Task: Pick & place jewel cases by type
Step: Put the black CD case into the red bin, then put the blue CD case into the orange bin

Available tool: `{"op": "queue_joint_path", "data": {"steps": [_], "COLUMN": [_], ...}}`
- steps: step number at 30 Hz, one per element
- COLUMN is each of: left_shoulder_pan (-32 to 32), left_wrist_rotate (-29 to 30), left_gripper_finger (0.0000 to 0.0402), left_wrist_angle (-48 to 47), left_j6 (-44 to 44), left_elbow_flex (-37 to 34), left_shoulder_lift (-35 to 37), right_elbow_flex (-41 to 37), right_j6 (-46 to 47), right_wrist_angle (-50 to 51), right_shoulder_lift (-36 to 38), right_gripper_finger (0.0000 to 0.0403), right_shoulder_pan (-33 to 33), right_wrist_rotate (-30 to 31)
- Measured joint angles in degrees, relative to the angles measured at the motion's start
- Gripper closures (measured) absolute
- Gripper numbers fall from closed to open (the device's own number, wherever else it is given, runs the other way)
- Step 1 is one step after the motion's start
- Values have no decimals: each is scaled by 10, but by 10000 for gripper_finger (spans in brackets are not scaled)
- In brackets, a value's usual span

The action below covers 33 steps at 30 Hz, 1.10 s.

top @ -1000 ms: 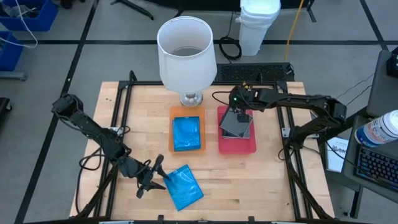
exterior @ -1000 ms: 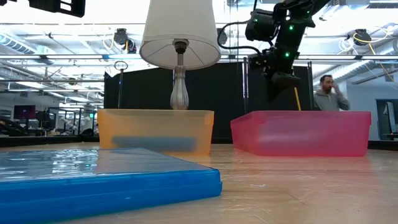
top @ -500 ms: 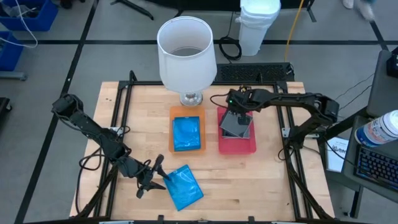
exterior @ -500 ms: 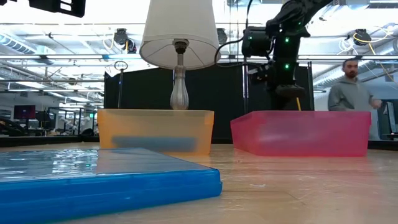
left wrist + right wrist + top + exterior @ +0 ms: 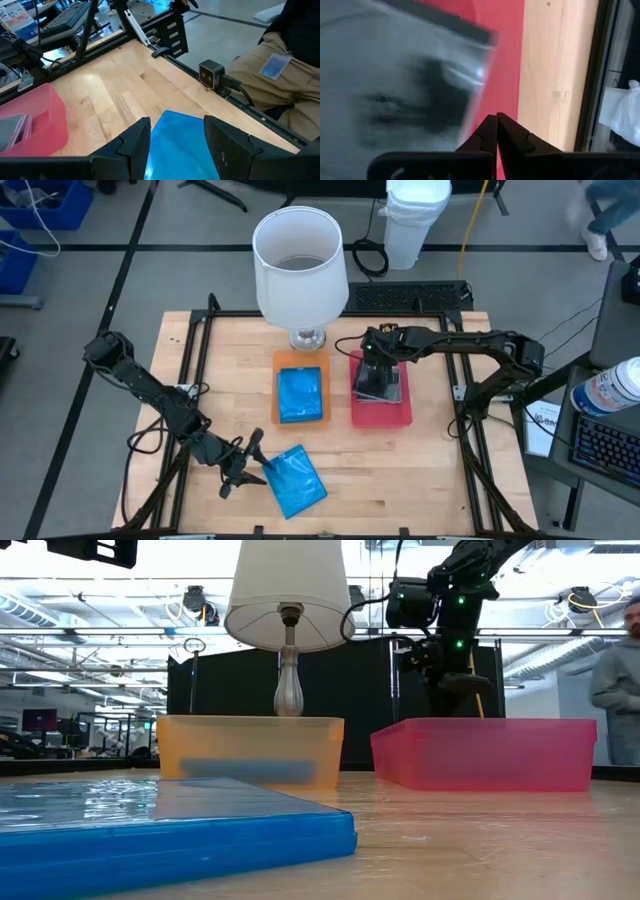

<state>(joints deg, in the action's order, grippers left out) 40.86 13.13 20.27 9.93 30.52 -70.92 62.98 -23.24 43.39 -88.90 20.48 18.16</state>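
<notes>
The right end effector [image 5: 372, 355] is above the back part of the red tray [image 5: 398, 415], over the grey jewel case [image 5: 380, 383] that lies inside this tray. In the right wrist view its two fingers [image 5: 496, 131] are pressed together with no gap and nothing between them, so it is closed and empty. The grey case looks blurred there but lies tilted on another case in the red tray. I judge that the placing of this case is just done and the arm is ready to leave the tray.

The left end effector [image 5: 248, 461] is well above the front of the table [image 5: 430, 470], just beside the edge of the loose blue jewel case [image 5: 296, 479]. In the left wrist view the fingers [image 5: 135, 142] stand wide apart, with the blue case [image 5: 182, 145] showing between them, and they hold nothing. Another blue jewel case [image 5: 300, 393] lies already in the orange tray [image 5: 300, 360], beside the lamp [image 5: 299, 265].

The next move is probably for the loose blue case. It is thin and flat on the wood, so the fingers must catch it by the edge, lift it and carry it to the orange tray. The right arm should rise clear without touching the grey case.
</notes>
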Motion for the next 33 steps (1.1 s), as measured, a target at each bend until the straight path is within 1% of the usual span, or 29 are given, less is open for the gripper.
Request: {"op": "queue_joint_path", "data": {"steps": [6,13,16,19,24,27,28,31,33], "left_shoulder_pan": [0,0,0,0,0,0,0,0,0], "left_wrist_rotate": [0,0,0,0,0,4,4,5,7], "left_gripper_finger": [211,211,211,211,211,211,211,211,211], "left_wrist_angle": [0,1,1,1,1,2,2,2,4], "left_j6": [-1,-1,-1,-1,1,3,3,6,19], "left_elbow_flex": [0,0,0,0,0,0,0,0,0], "left_shoulder_lift": [0,0,0,0,0,0,0,0,0], "right_elbow_flex": [0,0,0,12,45,69,79,89,89], "right_j6": [-2,0,0,16,45,68,81,130,182], "right_wrist_angle": [-3,4,6,37,39,58,55,33,5], "right_shoulder_lift": [-1,-1,-1,8,84,144,167,238,277], "right_gripper_finger": [403,403,403,403,403,403,403,403,403], "right_shoulder_pan": [0,1,1,-15,-78,-124,-141,-192,-231], "right_wrist_rotate": [-5,-54,-56,-48,-50,-55,-71,-149,-168]}}
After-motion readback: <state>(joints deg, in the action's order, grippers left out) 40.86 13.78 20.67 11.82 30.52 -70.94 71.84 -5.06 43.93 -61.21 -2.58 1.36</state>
